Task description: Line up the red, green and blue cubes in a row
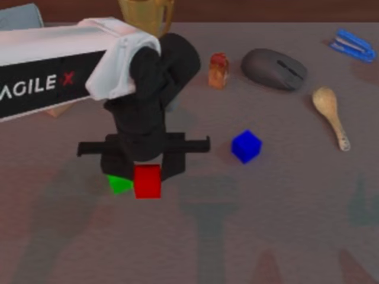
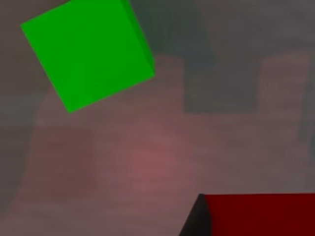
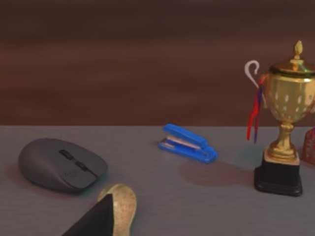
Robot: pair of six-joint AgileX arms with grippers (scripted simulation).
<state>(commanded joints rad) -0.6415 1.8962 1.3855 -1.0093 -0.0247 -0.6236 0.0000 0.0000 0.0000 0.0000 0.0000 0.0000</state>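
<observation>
Top view — red cube (jaws-held)

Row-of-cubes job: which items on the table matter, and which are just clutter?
Job:
red cube, at the left gripper
green cube, beside it
blue cube, apart to the right

Clutter:
mouse
stapler
wooden spoon
trophy
small orange bottle

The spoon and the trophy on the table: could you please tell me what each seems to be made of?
The pale tan spoon looks like unvarnished wood: matt, speckled, no glint. The golden trophy cup looks like polished metal, given its bright highlights, and stands on a black base, possibly plastic or stone. In a rendered scene, neither is certain.
</observation>
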